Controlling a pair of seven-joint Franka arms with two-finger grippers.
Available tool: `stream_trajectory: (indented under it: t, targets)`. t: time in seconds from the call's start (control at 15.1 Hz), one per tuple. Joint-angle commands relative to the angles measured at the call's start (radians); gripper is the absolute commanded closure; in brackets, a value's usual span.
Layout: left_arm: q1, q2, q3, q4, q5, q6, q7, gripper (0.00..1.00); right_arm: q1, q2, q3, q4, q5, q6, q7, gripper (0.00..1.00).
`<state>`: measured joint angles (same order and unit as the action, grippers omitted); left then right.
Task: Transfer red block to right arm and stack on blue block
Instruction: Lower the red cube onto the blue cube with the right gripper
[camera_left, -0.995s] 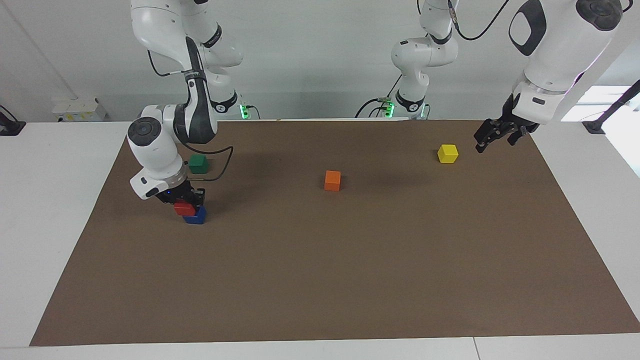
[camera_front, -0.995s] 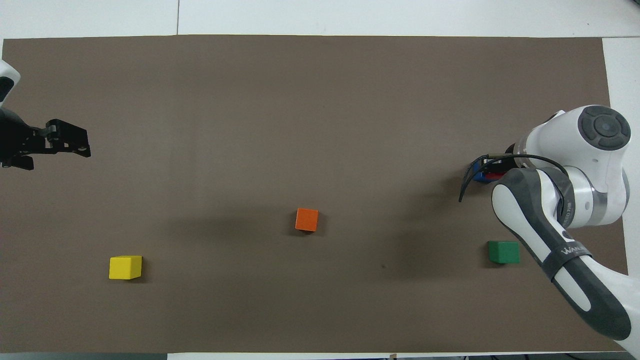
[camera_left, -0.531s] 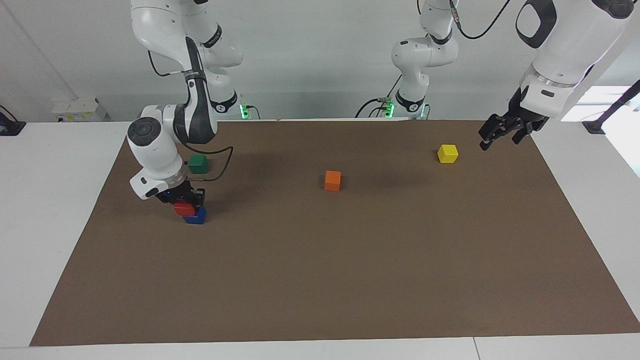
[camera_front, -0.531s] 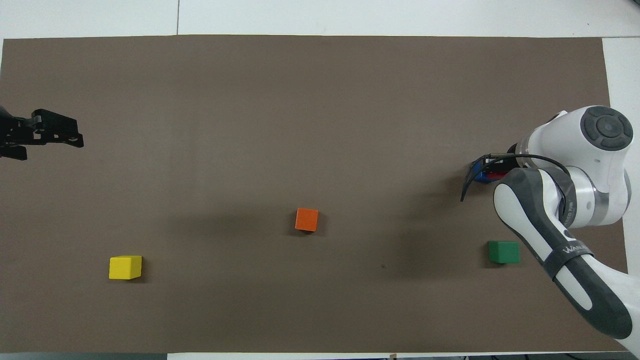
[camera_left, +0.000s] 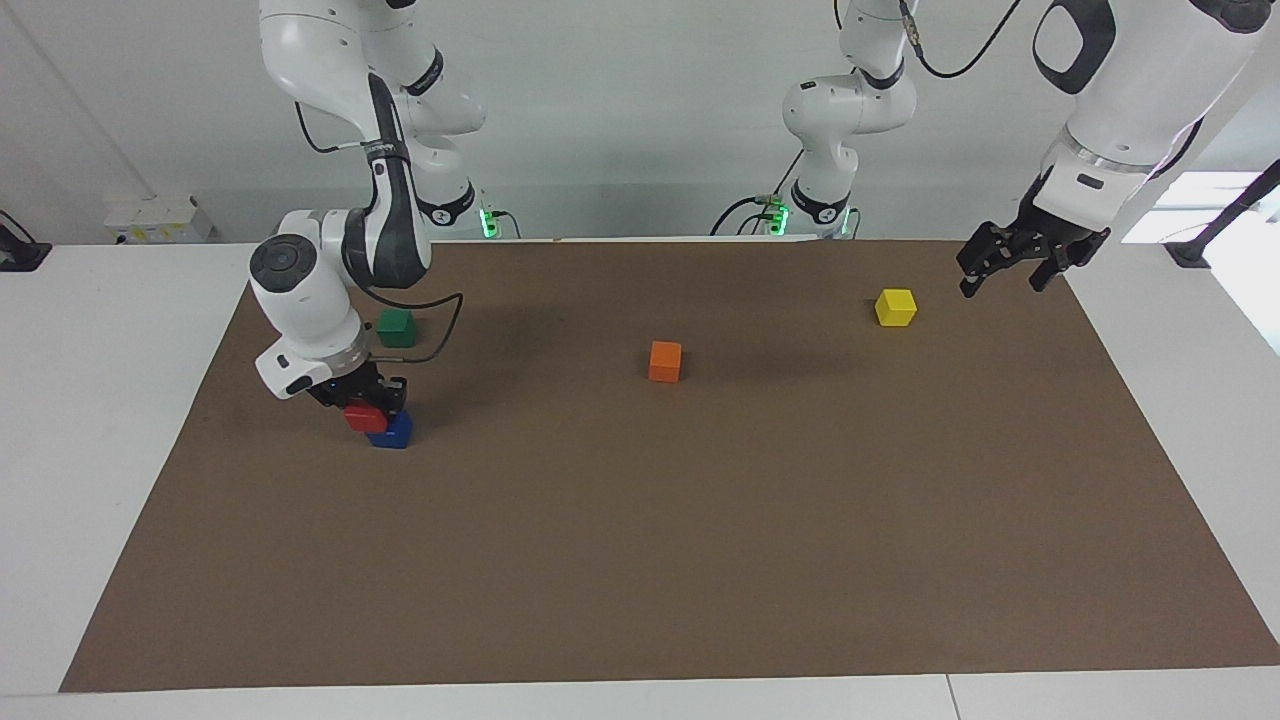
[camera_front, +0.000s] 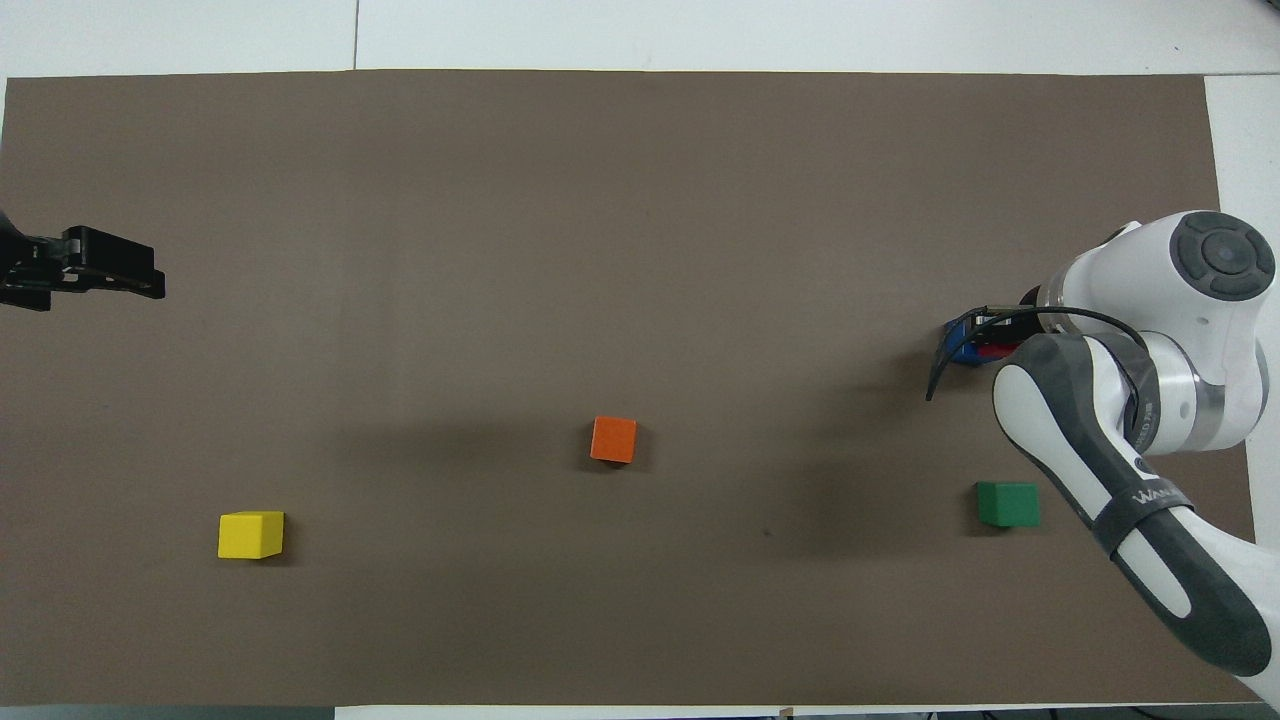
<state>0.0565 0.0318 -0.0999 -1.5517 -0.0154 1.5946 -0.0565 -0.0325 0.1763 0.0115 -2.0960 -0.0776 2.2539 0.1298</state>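
Observation:
The red block (camera_left: 364, 418) is held in my right gripper (camera_left: 367, 408), which is shut on it. It sits at the top of the blue block (camera_left: 394, 431), offset toward the right arm's end of the table; I cannot tell whether the two touch. In the overhead view my right arm hides most of both, leaving an edge of the blue block (camera_front: 961, 350) and a sliver of the red block (camera_front: 992, 351). My left gripper (camera_left: 1008, 270) is open and empty in the air over the mat's edge at the left arm's end, also seen in the overhead view (camera_front: 110, 278).
A green block (camera_left: 396, 327) lies nearer to the robots than the blue block. An orange block (camera_left: 665, 361) lies mid-mat. A yellow block (camera_left: 895, 307) lies toward the left arm's end. All rest on the brown mat (camera_left: 700, 560).
My right gripper has barely moved, with the red block in it. My left gripper has risen and turned a little.

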Motion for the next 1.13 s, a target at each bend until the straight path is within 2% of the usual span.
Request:
stream_trajectory:
  t: [0.0,0.13,0.27,0.4,0.73,0.93,1.06]
  targets:
    - [-0.02,0.014,0.012,0.022,0.017,-0.005,0.015,0.0,-0.017,-0.001,0.015,0.014,0.022,-0.022,0.005,0.31]
    - [-0.024,0.014,0.012,0.019,0.017,-0.005,0.008,0.0,-0.015,-0.003,0.015,0.024,0.039,-0.03,0.005,0.34]
    - [-0.029,0.01,0.012,0.01,0.017,-0.005,0.012,0.0,-0.015,0.003,0.016,0.06,0.041,-0.072,0.005,0.31]
    - [-0.029,0.001,0.012,-0.008,0.017,-0.008,0.007,0.0,-0.006,-0.003,0.016,0.088,0.042,-0.112,0.008,0.02]
    - [-0.011,-0.012,0.012,-0.03,0.017,-0.013,0.007,0.0,0.0,-0.021,0.027,0.243,0.039,-0.313,-0.005,0.0]
    - [-0.012,-0.01,0.012,-0.03,0.017,-0.013,0.009,0.0,0.003,-0.053,0.033,0.339,0.038,-0.399,-0.169,0.0]
    - [-0.012,-0.01,0.012,-0.03,0.017,-0.013,0.007,0.0,-0.001,-0.096,0.033,0.355,0.039,-0.431,-0.219,0.0]
